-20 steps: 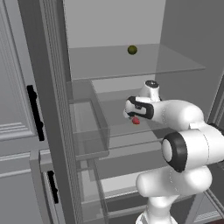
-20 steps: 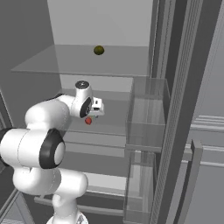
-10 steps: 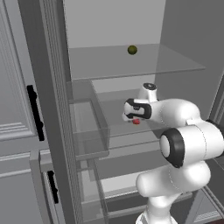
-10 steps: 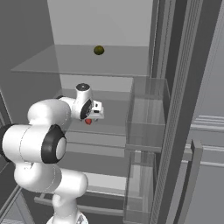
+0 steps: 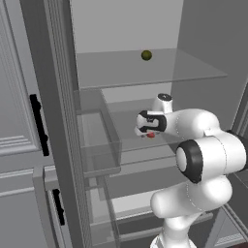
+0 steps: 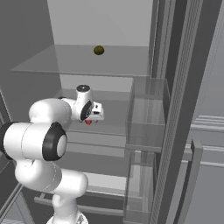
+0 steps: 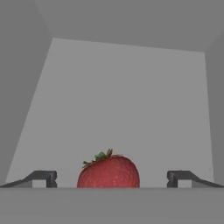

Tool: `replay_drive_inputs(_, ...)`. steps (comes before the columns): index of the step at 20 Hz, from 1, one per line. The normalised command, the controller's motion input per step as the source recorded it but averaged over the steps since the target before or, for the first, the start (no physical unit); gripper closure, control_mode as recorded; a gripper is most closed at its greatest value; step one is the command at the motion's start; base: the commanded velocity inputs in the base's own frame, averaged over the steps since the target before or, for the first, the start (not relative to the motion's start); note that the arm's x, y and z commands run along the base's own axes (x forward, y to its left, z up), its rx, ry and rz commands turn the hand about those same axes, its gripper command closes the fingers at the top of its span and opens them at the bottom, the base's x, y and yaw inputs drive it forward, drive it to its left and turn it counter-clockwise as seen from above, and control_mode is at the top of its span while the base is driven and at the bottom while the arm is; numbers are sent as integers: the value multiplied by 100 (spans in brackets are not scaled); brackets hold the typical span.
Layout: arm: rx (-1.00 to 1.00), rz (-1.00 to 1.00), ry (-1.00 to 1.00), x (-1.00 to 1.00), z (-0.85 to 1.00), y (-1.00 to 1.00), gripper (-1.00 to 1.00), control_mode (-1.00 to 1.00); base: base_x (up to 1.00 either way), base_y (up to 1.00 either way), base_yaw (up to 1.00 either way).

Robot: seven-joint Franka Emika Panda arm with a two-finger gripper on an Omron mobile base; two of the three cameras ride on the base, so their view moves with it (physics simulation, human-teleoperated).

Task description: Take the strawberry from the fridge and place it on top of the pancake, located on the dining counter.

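The strawberry (image 7: 108, 170) sits on a glass shelf (image 5: 131, 145) in the middle of the fridge (image 5: 126, 29), between the two fingertips (image 7: 43, 178) of the gripper (image 7: 111, 179). In the hand view it lies centred in the gap, with clear space on each side, touching neither tip. The jaws stand fully apart and hold nothing.

From the base views the berry (image 5: 151, 135) shows as a small red spot just beside the front of the hand, and the arm reaches level into the fridge over that shelf. A small olive fruit (image 5: 146, 55) rests on the shelf above, well apart from the hand.

The step in hand looks like the reach for the pick: the gripper is lined up but the grasp is not yet made. The next move probably calls for a short advance if any, then closing gently on a soft, rounded fruit that could roll.

The leafy cap points up and a little left in the hand view, so the long axis seems to run near upright there; the lower end is hidden.
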Motion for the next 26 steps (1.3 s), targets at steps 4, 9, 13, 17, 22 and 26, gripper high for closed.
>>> replay_drive_inputs(4,0,0,1,0,-14,5,-100,-100,0,0,0)
replay_drive_inputs(9,0,0,1,0,-7,3,-100,-100,0,0,0)
replay_drive_inputs(13,0,0,3,0,-11,5,100,-100,0,0,0)
replay_drive_inputs(17,0,0,0,0,-5,2,100,-100,0,0,0)
replay_drive_inputs(22,0,0,0,-5,0,0,100,-100,0,0,0)
replay_drive_inputs(26,1,-6,-12,-48,0,0,100,-100,0,0,0)
